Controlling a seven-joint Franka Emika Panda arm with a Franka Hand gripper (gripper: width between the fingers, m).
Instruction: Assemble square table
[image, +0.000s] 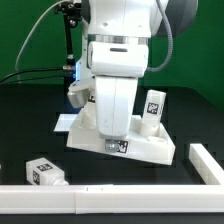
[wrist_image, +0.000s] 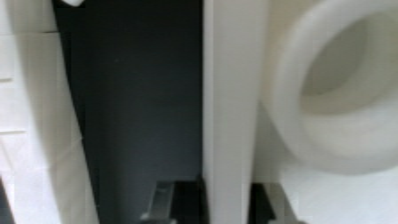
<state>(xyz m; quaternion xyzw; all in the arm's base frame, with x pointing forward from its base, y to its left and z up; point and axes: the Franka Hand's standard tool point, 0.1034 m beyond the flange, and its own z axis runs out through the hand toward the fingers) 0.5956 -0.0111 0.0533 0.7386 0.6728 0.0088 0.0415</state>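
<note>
As the exterior view showed it, the gripper (image: 114, 142) sat low at the near edge of the slab (image: 160, 150), the square table's top. The slab was held by the gripper over the black bench (image: 30, 120) in the middle of the scene. The arm's bulky white hand hid the fingertips, but they were pressed on the plastic. A standing leg (image: 152, 110) rose upright on the slab toward the exterior view's right. A fallen leg (image: 46, 172) lay on the bench well apart, toward the exterior view's left, near the long white rail (image: 100, 198) along the front. Another white piece (image: 78, 93) showed behind the arm, too hidden to name.

Though the wrist view was very close and blurred, it showed a white wall, probably the raised rim (wrist_image: 231, 90), with a round corner hole (wrist_image: 338, 90) just beside it and a dark gap on its other side. Here the fingers stood closed on the wall.

By its look the slab was stiff, light moulded plastic, smooth and likely slippery. The rim seemed the sensible hold, pinched across its thickness away from the holes. Taken near a corner, the slab would probably pivot. The blocky legs looked best gripped across their flat sides.
</note>
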